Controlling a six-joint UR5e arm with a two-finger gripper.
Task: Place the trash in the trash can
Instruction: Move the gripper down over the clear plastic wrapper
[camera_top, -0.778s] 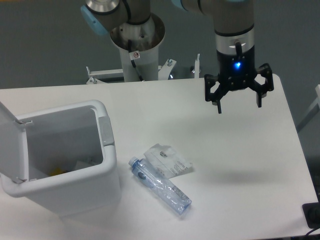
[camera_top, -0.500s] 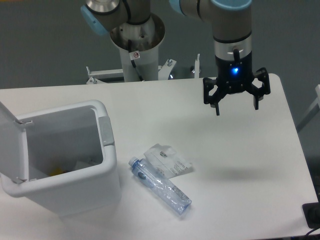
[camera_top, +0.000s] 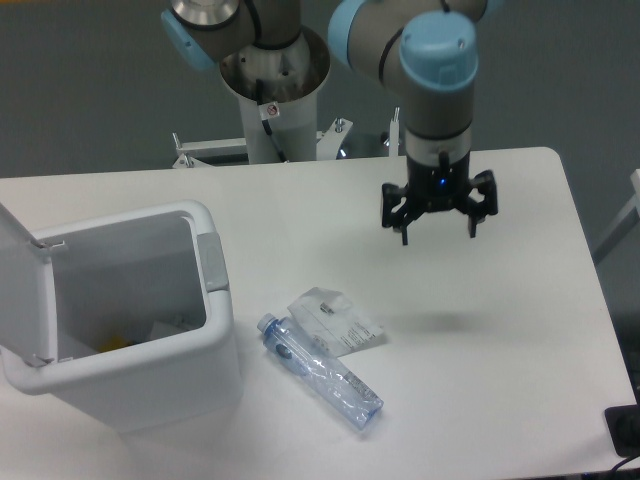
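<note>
A white table (camera_top: 520, 330) stands on dark grey floor (camera_top: 80, 90).

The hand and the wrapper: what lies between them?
Nothing: only bare table separates the open hand from the wrapper in the camera view.

- The white rectangular table (camera_top: 500, 330) carries everything.
- A large white plastic bin (camera_top: 150, 385) with its lid open stands on its left part.
- A crushed clear plastic bottle (camera_top: 325, 373) lies just right of it.
- A crumpled white wrapper (camera_top: 338, 320) touches the bottle.
</note>
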